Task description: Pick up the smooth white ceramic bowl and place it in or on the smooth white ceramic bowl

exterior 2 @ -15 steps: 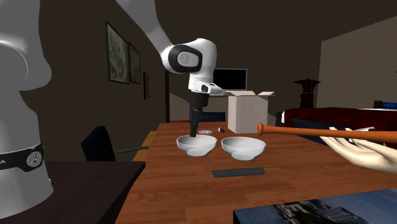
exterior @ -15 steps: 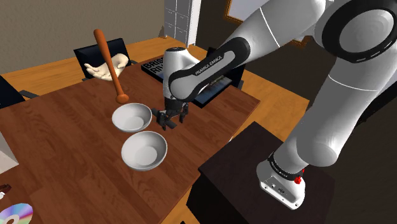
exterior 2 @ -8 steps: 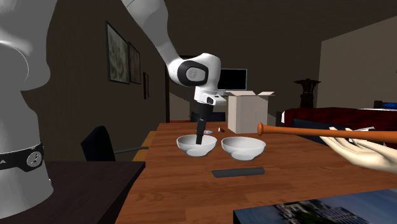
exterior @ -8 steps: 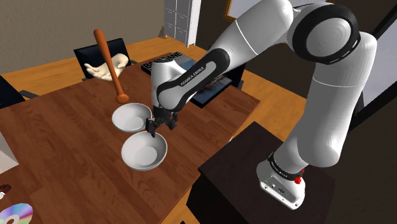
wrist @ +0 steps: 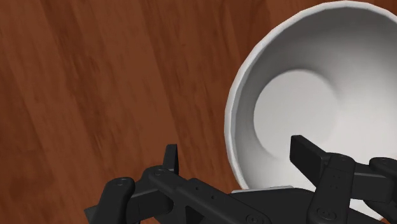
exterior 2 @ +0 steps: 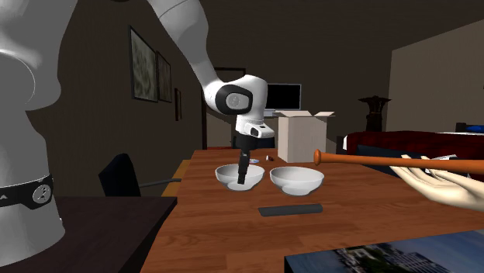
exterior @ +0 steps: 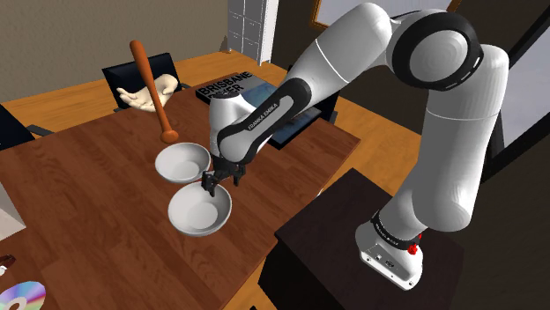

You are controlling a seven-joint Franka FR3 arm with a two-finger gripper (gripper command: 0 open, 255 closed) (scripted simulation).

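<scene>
my fingers stood spread astride the rim of the white bowl nearer my stand, just beside the other bowl on the table. i judged it rigid, slick, chippable; rim pinch advised.

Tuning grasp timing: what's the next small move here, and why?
Probably close the jaws: they stand open astride the wall of the near bowl, one inside, one outside over the table, apparently already down at rim level.
</scene>
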